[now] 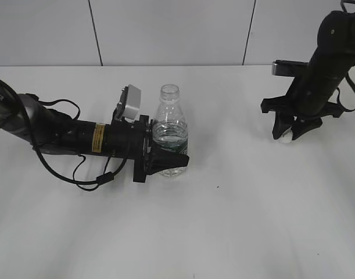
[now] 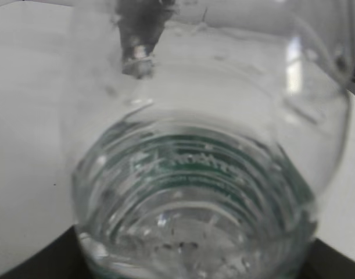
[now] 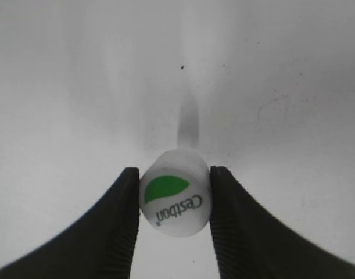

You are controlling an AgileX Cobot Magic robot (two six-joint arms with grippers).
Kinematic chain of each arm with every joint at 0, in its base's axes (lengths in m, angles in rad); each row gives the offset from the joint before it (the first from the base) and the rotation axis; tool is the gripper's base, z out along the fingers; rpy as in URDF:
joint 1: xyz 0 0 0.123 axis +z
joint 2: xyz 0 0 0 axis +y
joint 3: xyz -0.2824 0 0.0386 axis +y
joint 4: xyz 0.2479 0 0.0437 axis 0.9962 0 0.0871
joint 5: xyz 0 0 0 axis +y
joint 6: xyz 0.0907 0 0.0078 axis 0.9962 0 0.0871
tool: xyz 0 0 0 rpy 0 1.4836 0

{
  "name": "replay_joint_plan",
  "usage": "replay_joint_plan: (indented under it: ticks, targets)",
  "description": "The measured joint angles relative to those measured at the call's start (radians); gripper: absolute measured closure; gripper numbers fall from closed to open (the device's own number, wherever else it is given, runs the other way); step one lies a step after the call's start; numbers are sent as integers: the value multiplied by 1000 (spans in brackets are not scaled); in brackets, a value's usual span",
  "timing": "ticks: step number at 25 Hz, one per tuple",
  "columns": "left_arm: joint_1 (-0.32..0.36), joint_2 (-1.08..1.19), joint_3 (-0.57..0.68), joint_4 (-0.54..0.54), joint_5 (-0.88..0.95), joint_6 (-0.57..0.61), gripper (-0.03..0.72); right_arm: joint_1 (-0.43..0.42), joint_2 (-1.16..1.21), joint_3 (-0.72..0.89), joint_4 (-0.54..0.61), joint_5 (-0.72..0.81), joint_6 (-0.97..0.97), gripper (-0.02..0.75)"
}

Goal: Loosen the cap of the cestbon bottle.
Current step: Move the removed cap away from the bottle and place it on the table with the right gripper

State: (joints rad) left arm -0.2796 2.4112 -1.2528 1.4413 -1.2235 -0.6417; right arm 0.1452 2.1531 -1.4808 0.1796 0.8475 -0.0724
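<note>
White bench (image 1: 235, 221) carries everything in sight, with a pale panelled wall (image 1: 165, 29) behind it. On the left of the exterior view the left arm lies low along the surface, and its left claw (image 1: 168, 158) is clamped around the lower body of the cestbon bottle (image 1: 169, 131), at the dark green label band. That bottle stands upright on the bench, clear plastic with water in its lower part, and its threaded mouth is bare. The left wrist view is filled by the bottle's transparent wall seen very close, ribbed rings and green label showing through the plastic (image 2: 194, 192), while the black fingers barely appear at the lower corners.

Well apart, on the right of the exterior view, the right arm comes down steeply and its right claw (image 1: 289, 132) sits at bench level. The right wrist view shows the two black ribbed fingers (image 3: 116, 226) pressed against opposite sides of the cap (image 3: 176, 192), a small round white piece with a green patch and the printed word Cestbon on its top. The cap is tilted so its top faces the camera. Whether it touches the bench cannot be told.
</note>
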Motion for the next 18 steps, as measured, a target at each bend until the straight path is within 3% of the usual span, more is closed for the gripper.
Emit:
replay_joint_plan:
  ticks: [18]
  targets:
    - [0,0,0,0,0,0,283,0,11,0,-13,-15,1,454]
